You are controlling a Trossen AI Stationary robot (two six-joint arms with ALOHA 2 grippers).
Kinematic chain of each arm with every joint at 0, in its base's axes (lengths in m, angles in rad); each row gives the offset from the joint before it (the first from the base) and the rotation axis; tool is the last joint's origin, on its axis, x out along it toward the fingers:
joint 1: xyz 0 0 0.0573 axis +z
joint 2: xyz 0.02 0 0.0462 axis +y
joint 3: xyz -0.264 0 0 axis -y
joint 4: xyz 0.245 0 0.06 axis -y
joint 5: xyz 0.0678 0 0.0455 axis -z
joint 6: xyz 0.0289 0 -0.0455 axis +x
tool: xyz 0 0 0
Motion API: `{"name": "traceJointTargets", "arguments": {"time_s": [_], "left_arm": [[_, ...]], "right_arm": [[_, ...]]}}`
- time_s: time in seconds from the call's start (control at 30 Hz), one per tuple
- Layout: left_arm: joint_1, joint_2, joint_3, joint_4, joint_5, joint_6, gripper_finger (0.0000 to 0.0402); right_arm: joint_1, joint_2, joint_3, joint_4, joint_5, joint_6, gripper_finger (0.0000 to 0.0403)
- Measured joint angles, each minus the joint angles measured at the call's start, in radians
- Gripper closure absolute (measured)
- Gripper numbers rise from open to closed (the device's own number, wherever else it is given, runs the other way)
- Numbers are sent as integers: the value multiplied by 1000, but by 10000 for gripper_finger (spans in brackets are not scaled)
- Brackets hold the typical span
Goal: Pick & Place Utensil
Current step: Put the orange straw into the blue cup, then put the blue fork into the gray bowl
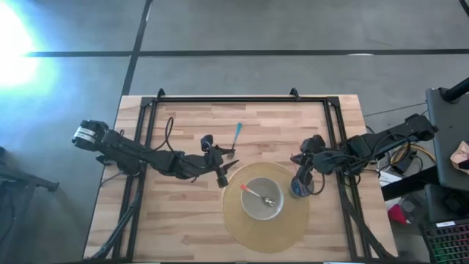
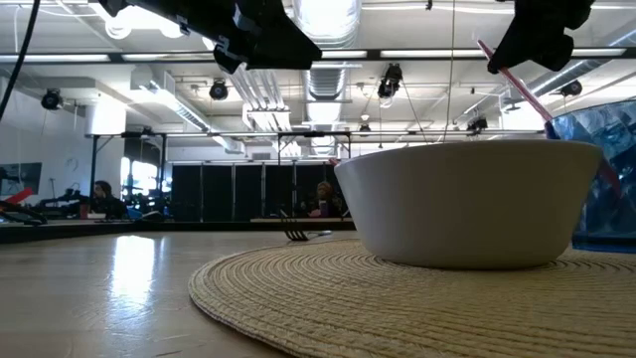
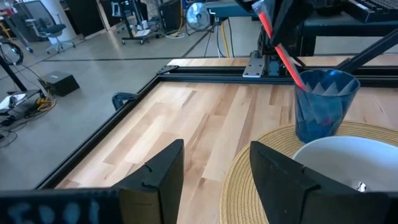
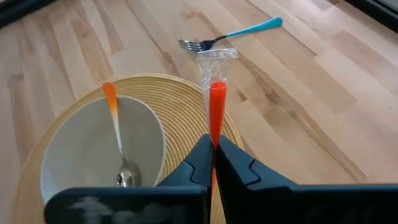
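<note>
My right gripper is shut on a red-handled utensil above a blue cup that stands on the right edge of a round woven placemat. A white bowl sits in the middle of the mat. An orange-handled spoon lies in the bowl, its handle leaning on the rim. A fork with a blue handle lies flat on the wood beyond the mat. My left gripper hangs open above the mat's left edge, touching nothing. My right gripper pinches the utensil's red shaft between its two fingers, coming from above. The utensil sits tilted in the hold. Its lower end reaches down into the blue cup, and a pale, clear-looking end sticks out past the fingers.
A black rail frame runs along the table's far, left and right sides. Bare wood lies left of the mat and around the fork. People sit in the room far behind the table.
</note>
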Motion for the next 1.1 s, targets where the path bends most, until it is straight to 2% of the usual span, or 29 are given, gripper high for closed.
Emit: {"name": "traceJointTargets", "arguments": {"time_s": [0.67,1.1], "left_arm": [[1,0,0,-13,0,0,225],[1,0,0,-16,0,0,225]], "right_arm": [[0,34,0,1,0,2,392],[0,30,0,-2,-3,0,301]]}}
